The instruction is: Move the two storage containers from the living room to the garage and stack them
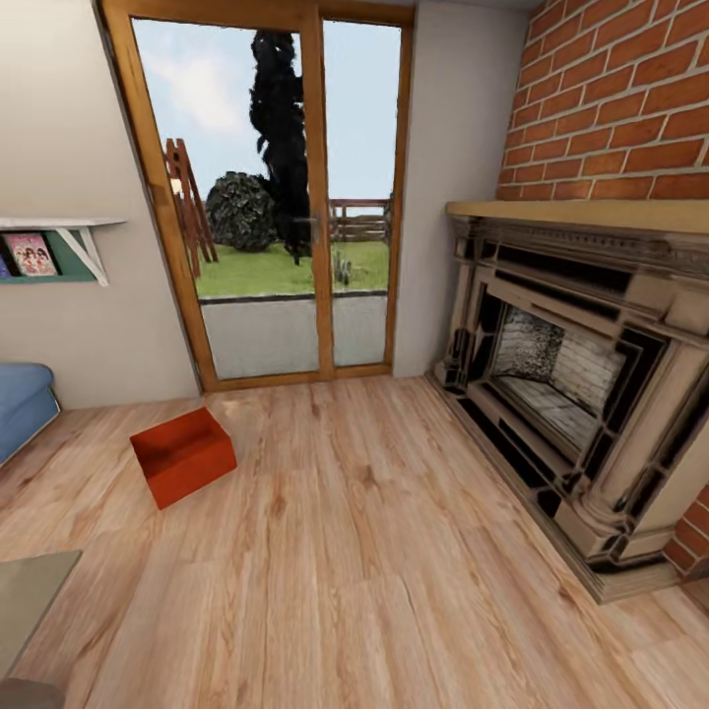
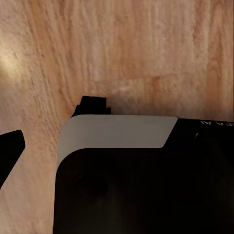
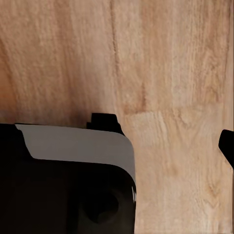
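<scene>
Storage container [image 1: 184,455] at nine o'clock on wood floor [image 1: 374,551] — unreached; clumsy approach could shove it. Claw states — both open.

Counted in head view: one orange-red storage container [image 1: 183,455] on wood-plank floor [image 1: 374,571]; one brick fireplace [image 1: 581,394]; two glass door panes [image 1: 286,197]; one wall shelf [image 1: 59,246]; one blue sofa corner [image 1: 22,399].
</scene>
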You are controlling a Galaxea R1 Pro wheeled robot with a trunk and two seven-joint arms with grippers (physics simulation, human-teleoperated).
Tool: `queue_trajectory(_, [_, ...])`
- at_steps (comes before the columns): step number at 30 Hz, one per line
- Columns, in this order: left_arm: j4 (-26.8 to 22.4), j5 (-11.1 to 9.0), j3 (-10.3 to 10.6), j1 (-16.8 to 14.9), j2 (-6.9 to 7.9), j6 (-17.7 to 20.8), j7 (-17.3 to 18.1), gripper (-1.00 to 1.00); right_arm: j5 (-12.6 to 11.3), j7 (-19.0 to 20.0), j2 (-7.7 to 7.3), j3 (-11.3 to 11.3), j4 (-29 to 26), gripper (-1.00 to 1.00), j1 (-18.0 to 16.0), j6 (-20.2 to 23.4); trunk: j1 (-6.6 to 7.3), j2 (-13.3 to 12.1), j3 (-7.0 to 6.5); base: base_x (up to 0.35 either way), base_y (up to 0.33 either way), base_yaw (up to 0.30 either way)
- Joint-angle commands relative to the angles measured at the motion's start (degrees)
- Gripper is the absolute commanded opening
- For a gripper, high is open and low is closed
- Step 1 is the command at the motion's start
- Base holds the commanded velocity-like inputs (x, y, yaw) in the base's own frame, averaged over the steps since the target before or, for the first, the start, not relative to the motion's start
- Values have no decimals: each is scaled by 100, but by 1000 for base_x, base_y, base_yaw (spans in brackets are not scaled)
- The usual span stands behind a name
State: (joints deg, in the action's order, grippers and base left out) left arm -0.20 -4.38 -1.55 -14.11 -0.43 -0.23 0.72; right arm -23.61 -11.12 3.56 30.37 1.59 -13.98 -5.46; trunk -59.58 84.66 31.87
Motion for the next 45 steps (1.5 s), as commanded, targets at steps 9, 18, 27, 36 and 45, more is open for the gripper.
queue_trajectory(9, [3, -46, -12, -4, -1, -2, 7, 100, -56, -4, 4, 48, 17, 100, -6, -34, -3, 2, 5, 323, 0, 269])
queue_trajectory(18, [3, -46, -12, -4, -1, -3, 7, 100, -58, -4, 4, 48, 17, 100, -8, -34, -3, 2, 5, 323, 0, 269])
queue_trajectory(27, [3, -46, -12, -4, -1, -2, 7, 100, -65, -4, 4, 48, 17, 100, -5, -34, -3, 2, 5, 323, 0, 269])
queue_trajectory(36, [3, -46, -12, -4, -1, -2, 7, 100, -65, -4, 4, 48, 17, 100, -5, -34, -3, 2, 5, 323, 0, 269])
queue_trajectory(45, [3, -46, -12, -4, -1, -3, 7, 100, -63, -4, 4, 48, 17, 100, -6, -34, -3, 2, 5, 323, 0, 269])
